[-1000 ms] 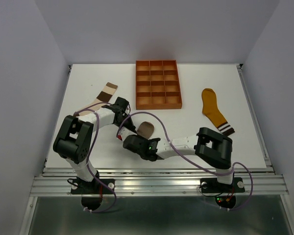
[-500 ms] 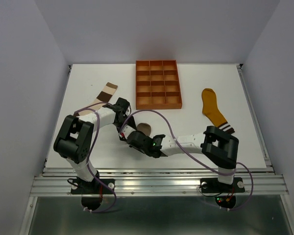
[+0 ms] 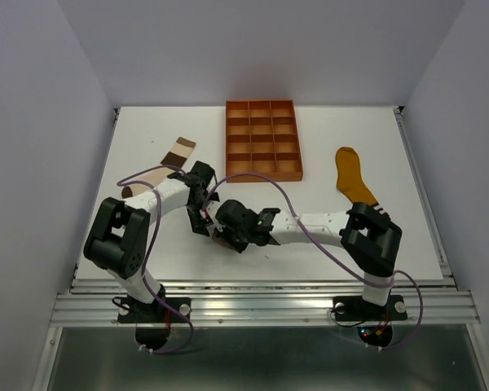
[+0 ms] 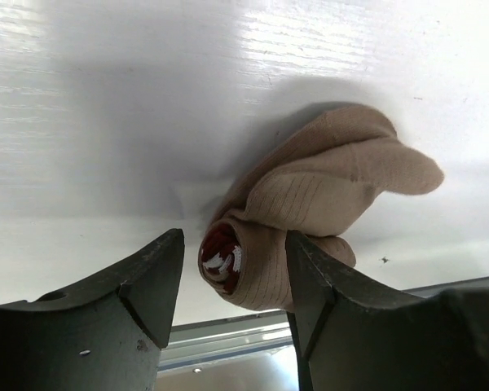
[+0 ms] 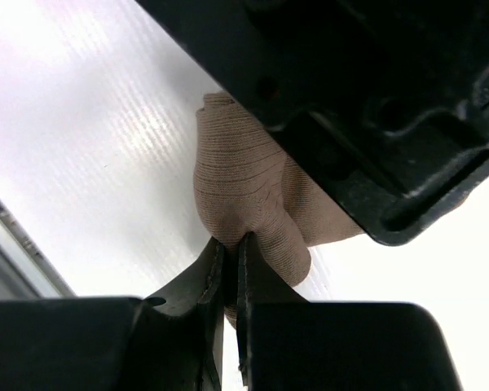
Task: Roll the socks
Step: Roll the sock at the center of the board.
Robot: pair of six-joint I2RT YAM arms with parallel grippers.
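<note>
Top external view: both arms reach in from the near edge and meet over the near middle of the white table (image 3: 326, 122), wrists crowded above a single bundle
Taupe sock (image 4: 326, 187): rolled into a loose bundle on the table, toward the front edge; the maroon-and-white cuff shows as the core of the roll at the end facing the left wrist camera, and a soft flap of fabric sticks out to one side
Left gripper (image 4: 235, 244): jaws spread, one finger either side of the roll's cuff end; the finger (image 4: 314, 285) on the right of that frame sits against the fabric, the other stands apart from it, and nothing is clamped
Right gripper (image 5: 231, 248): fingers pinched tight on a fold of the taupe sock at the bundle's near edge, with only a sliver of gap between them
Black casing (image 5: 367, 106): fills the upper right of the right wrist view, hanging over the bundle and hiding its far part
Blocked sock (image 3: 173, 156): flat and on a slant at the table's left side, beyond the left arm, well apart from the bundle
Mustard sock (image 3: 352, 175): flat at the right side, toe toward the far edge, its near end hidden by the right arm
Tray (image 3: 263, 140): orange, with square compartments, at the far middle of the table, between the two flat socks
</note>
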